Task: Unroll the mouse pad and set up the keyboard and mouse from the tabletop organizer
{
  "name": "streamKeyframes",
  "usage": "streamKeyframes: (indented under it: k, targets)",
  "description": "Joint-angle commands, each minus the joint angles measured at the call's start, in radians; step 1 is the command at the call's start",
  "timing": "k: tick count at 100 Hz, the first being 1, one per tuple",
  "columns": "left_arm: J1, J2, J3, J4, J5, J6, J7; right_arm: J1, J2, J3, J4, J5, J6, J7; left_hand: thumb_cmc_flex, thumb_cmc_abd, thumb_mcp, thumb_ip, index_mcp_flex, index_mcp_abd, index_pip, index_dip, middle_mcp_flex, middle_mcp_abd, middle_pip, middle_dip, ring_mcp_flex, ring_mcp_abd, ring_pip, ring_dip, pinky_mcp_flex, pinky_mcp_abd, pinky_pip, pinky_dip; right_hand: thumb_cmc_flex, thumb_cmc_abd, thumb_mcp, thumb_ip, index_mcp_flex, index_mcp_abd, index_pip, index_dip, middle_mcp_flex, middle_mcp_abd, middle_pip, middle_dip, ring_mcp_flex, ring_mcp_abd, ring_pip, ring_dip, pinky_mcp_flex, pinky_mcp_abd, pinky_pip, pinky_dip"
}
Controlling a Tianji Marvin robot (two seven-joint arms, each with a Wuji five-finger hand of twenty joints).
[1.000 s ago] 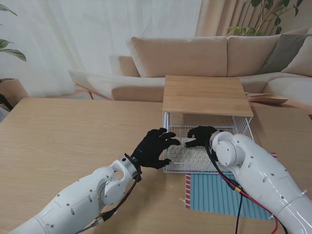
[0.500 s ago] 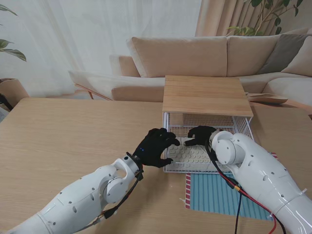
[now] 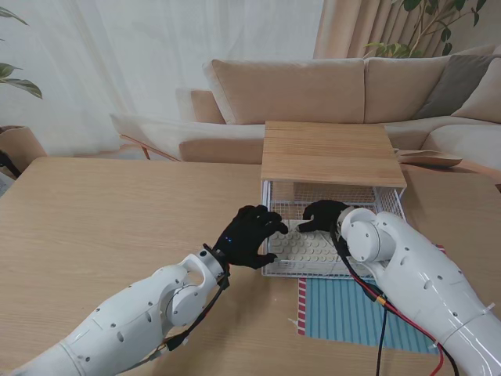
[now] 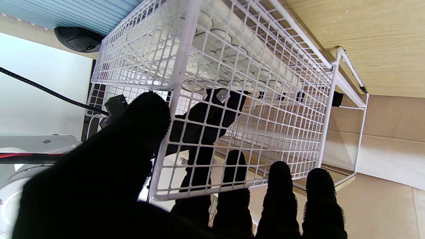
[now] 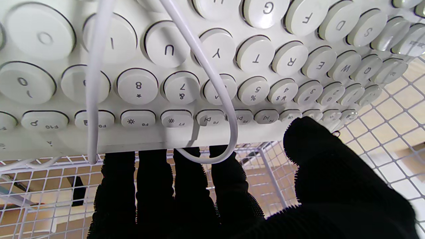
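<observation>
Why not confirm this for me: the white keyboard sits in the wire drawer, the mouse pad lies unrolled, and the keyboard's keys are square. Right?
One detail is wrong: the keys are round, not square, as the right wrist view shows. The keyboard does sit in the wire drawer, and the mouse pad lies unrolled.

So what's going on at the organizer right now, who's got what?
Both hands are at the white wire organizer. The right hand reaches inside, its fingers tucked under the far edge of the white keyboard, thumb on the key side, so it seems to be gripping it. The left hand is open at the basket's left wall. The keyboard is not yet out. The striped mouse pad lies nearer to me, the mouse beside the basket.
</observation>
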Motion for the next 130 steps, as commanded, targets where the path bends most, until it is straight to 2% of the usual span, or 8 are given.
streamKeyframes:
  k: [1,23,47,61,87,99,116,130]
  targets:
    - [-0.005,0.0,-0.001,0.009,0.001,0.015,-0.02,-0.019,-0.002,0.005,-0.014,0.012,0.006,0.03,0.149,0.046,0.092,0.027,-0.001,0.006,0.018,0.008,0.01,0.029,0.029,0.012,0.02,-0.055,0.031,-0.003,-0.007,-0.027,0.027,-0.001,0.015,-0.012,0.028,0.053,0.013,0.029,0.016,-0.001,0.098,0.026,0.079,0.031,0.175,0.094,0.129,0.023,0.037,0.05,0.071,0.01]
    - [-0.004,0.001,-0.002,0.007,0.002,0.022,-0.022,-0.04,0.009,0.054,-0.065,0.019,-0.01,0.088,0.145,0.045,0.091,0.027,-0.03,0.013,-0.002,0.0,0.008,0.03,0.026,0.009,0.019,-0.055,0.029,-0.006,-0.008,-0.026,0.027,-0.001,0.013,-0.027,0.042,0.051,0.015,0.028,0.015,-0.007,0.106,0.024,0.083,0.033,0.189,0.091,0.143,0.03,0.047,0.053,0.093,0.012]
    - [-0.001,0.001,-0.005,0.0,0.0,0.041,-0.028,-0.055,0.027,0.101,-0.12,0.037,-0.044,0.183,0.133,0.043,0.087,0.029,-0.087,0.042,-0.081,-0.047,0.017,0.04,-0.105,-0.078,0.016,-0.048,0.003,-0.015,-0.008,-0.019,0.015,-0.008,0.021,-0.035,0.046,0.05,-0.005,0.022,0.009,-0.01,0.09,0.012,0.083,0.037,0.184,0.076,0.138,0.03,0.043,0.048,0.091,0.008]
    - [-0.001,0.001,-0.005,-0.002,0.0,0.046,-0.03,-0.059,0.038,0.123,-0.148,0.055,-0.049,0.245,0.129,0.044,0.084,0.029,-0.084,0.054,-0.123,-0.072,0.017,0.042,-0.118,-0.087,0.015,-0.049,-0.009,-0.015,-0.008,-0.019,0.014,-0.008,0.025,-0.035,0.047,0.05,-0.002,0.02,0.013,-0.008,0.093,0.006,0.09,0.042,0.183,0.071,0.137,0.031,0.033,0.049,0.082,0.004]
    - [-0.001,0.001,-0.008,-0.006,-0.001,0.055,-0.035,-0.073,0.047,0.153,-0.183,0.073,-0.051,0.294,0.122,0.043,0.083,0.031,-0.082,0.08,-0.203,-0.114,0.017,0.044,-0.146,-0.103,0.009,-0.047,-0.034,-0.012,-0.009,-0.019,0.009,-0.01,0.034,-0.034,0.039,0.051,-0.003,0.015,0.015,-0.004,0.088,0.003,0.104,0.061,0.196,0.076,0.146,0.04,0.073,0.072,0.093,0.013]
    - [-0.001,0.0,-0.009,-0.007,-0.003,0.06,-0.036,-0.078,0.052,0.166,-0.201,0.084,-0.055,0.322,0.119,0.044,0.079,0.031,-0.076,0.091,-0.245,-0.136,0.018,0.046,-0.158,-0.109,0.009,-0.049,-0.048,-0.008,-0.008,-0.016,0.001,-0.015,0.043,-0.05,0.04,0.052,-0.017,0.005,0.011,-0.004,0.074,-0.01,0.105,0.067,0.204,0.066,0.147,0.041,0.1,0.082,0.107,0.021]
    - [0.0,-0.001,-0.008,-0.008,-0.005,0.066,-0.036,-0.081,0.056,0.176,-0.218,0.09,-0.074,0.342,0.118,0.043,0.078,0.032,-0.073,0.106,-0.304,-0.165,0.016,0.05,-0.194,-0.128,0.002,-0.047,-0.076,-0.004,-0.008,-0.014,-0.006,-0.018,0.07,-0.102,0.076,0.053,-0.033,-0.003,0.009,0.0,0.06,-0.023,0.109,0.076,0.205,0.044,0.154,0.049,0.142,0.141,0.123,0.03]
    - [0.0,-0.003,-0.007,-0.006,-0.006,0.069,-0.03,-0.072,0.062,0.173,-0.22,0.067,-0.106,0.361,0.117,0.043,0.076,0.033,-0.074,0.102,-0.368,-0.196,0.009,0.051,-0.242,-0.15,-0.004,-0.047,-0.1,0.005,-0.008,-0.013,-0.009,-0.019,0.085,-0.146,0.138,0.049,-0.046,-0.001,0.014,0.005,0.052,-0.035,0.129,0.096,0.215,0.023,0.158,0.055,0.165,0.117,0.128,0.028]
